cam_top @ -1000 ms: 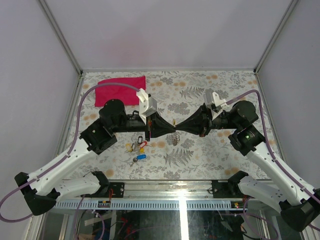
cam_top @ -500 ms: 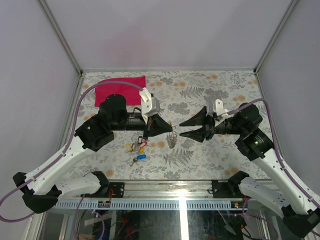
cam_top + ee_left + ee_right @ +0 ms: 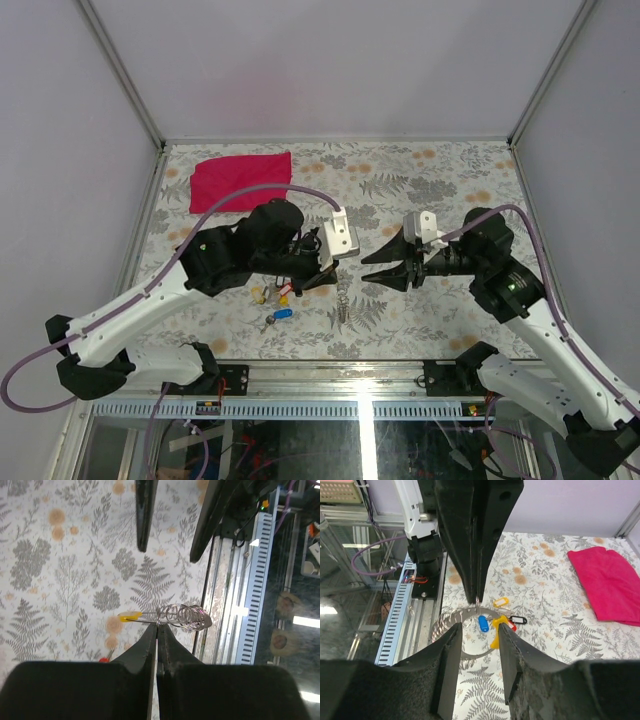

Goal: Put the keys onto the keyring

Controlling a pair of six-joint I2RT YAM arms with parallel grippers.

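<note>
While left jaws pinch keyring (chain dangling), right jaws gape

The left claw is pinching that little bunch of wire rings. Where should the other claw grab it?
On the free loops of the keyring, beside the left gripper pinch and away from the yellow key. Those loops stick out bare, and the open right gripper faces them from opposite, so probably straight in, closing across the wire.
</note>
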